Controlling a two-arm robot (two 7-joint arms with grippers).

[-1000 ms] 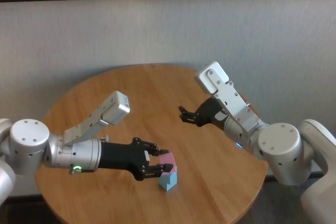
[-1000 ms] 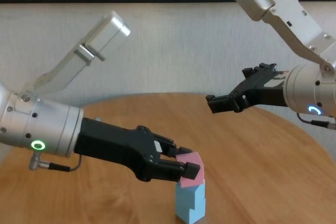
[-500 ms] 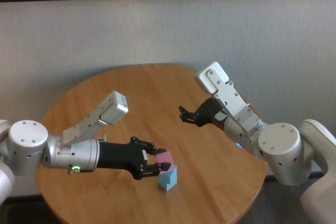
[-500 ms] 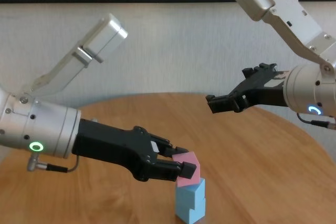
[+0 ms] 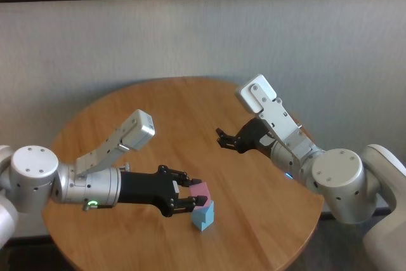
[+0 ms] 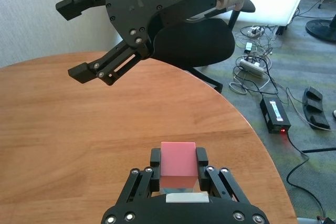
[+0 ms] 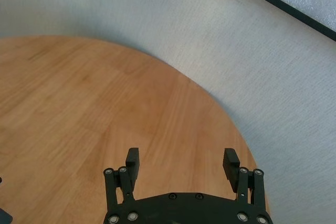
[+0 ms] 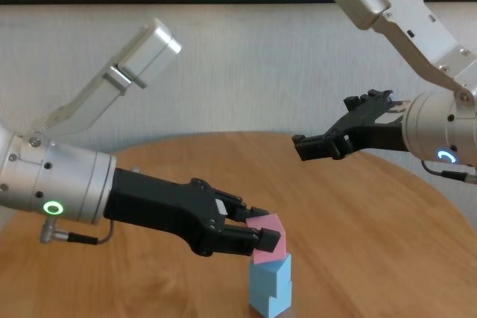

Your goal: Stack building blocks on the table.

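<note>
My left gripper (image 5: 193,193) (image 8: 261,233) is shut on the pink block (image 5: 203,191) (image 8: 270,236) (image 6: 178,163), one finger on either side. The pink block sits slightly tilted on top of two stacked light blue blocks (image 8: 270,286) (image 5: 203,216), near the front of the round wooden table (image 5: 158,106). Whether it rests fully on them I cannot tell. In the left wrist view the blue blocks are almost hidden under the pink one. My right gripper (image 5: 222,138) (image 8: 317,145) (image 7: 181,160) hovers open and empty above the table, to the right of the stack and farther back.
A grey wall stands close behind the table. Past the table's right edge (image 6: 247,124) the floor holds a black office chair (image 6: 194,45), cables and a power brick (image 6: 274,115). Bare wood (image 7: 79,93) lies under the right gripper.
My left gripper with the pink block has barely moved. The right arm has not moved.
</note>
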